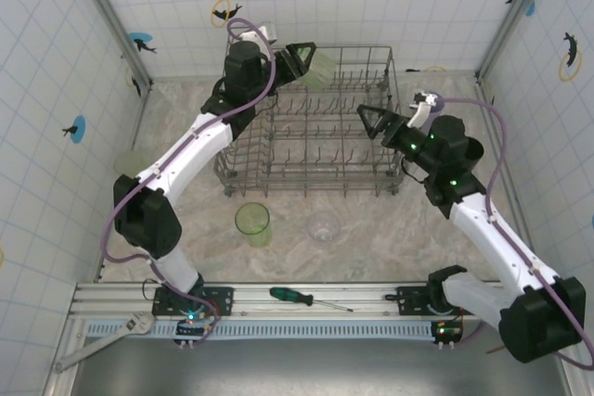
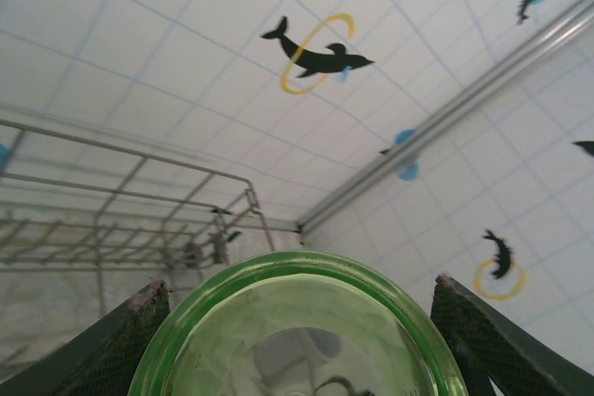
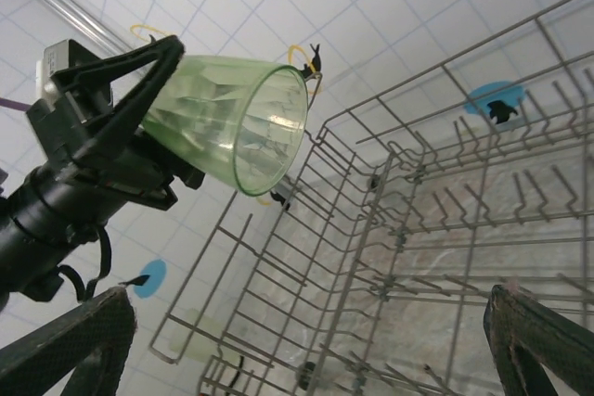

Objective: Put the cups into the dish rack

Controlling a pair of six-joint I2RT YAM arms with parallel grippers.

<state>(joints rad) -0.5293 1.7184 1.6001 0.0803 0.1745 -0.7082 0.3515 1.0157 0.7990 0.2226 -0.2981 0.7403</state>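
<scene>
Green cup (image 2: 292, 340) sits pinched in left claw (image 1: 311, 60) over dish rack's far side; right claw (image 3: 311, 331) spread wide.

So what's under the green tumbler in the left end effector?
Middle of the far side of the grey metal wire dish rack, bare tines. The translucent green tumbler and left end effector cover the patch directly below.

Your marbled tabletop (image 1: 390, 238) carries the dish rack (image 1: 306, 150). It stands directly beneath your right gripper (image 1: 369, 122), and the middle of its far side is under your left gripper (image 1: 317, 64). Nearer the bases than both tools, just outside the rack's near wall, a green tumbler (image 1: 252, 222) stands mouth up. A clear tumbler (image 1: 324, 225) sits near it on the right-gripper side, not touching it.
</scene>
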